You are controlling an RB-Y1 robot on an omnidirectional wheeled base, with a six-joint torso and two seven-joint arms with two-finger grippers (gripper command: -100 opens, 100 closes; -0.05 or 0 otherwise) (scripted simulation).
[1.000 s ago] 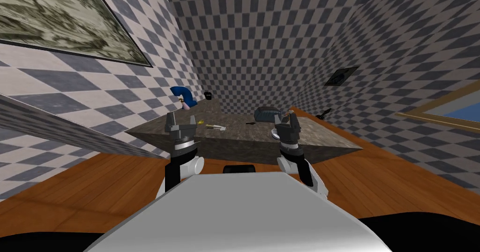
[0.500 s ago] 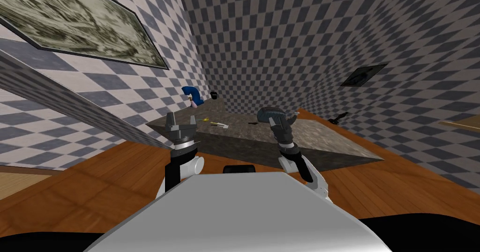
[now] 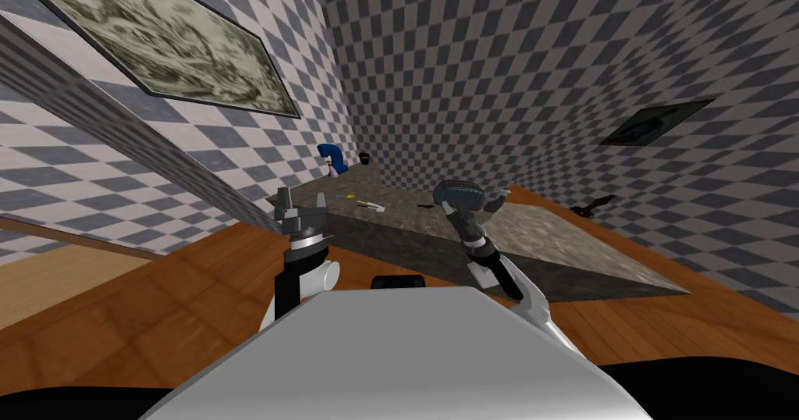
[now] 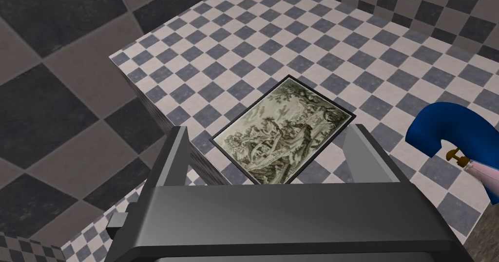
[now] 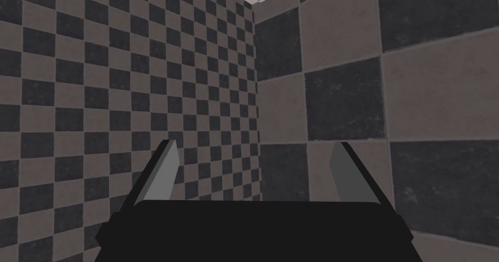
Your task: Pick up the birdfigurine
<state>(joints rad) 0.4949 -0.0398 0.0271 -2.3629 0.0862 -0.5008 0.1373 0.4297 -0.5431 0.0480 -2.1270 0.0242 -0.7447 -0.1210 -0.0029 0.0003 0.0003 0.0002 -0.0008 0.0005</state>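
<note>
The left gripper (image 3: 302, 201) stands upright in front of the near left corner of the counter (image 3: 538, 232), its two fingers set wide apart. The right gripper (image 5: 256, 145) reaches out over the counter's near half, and its fingers are spread too. Farther along the mottled grey-brown top lie a few small yellow and white bits (image 3: 363, 202) and a small dark piece (image 3: 425, 204). At the far left corner, close to the checkered wall, stand a blue hook-shaped object and a pink bottle, well apart from both grippers. A small dark cup (image 3: 363, 158) stands just beside them.
</note>
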